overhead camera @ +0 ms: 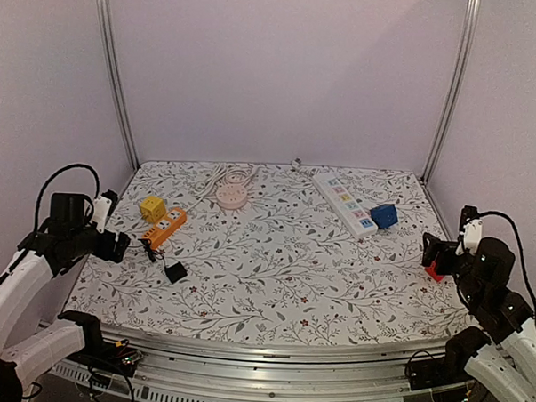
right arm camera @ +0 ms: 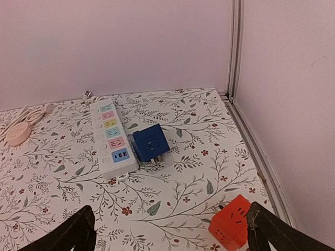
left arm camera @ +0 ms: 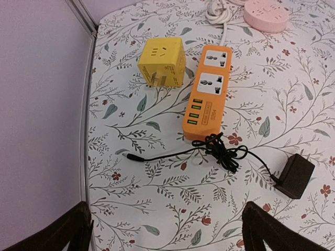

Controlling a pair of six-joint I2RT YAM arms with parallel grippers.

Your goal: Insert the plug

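The flowered table carries everything. Both the left gripper and the right gripper gape wide, empty. The black plug lies near the orange power strip; its knotted cord may catch a finger and pull the plug askew.

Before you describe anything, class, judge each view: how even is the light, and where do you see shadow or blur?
Top external: flat, even light, the small orange power strip slightly soft. Left wrist: sharp, faint shadow beside the yellow cube. Right wrist: crisp, soft shadow under the blue cube.
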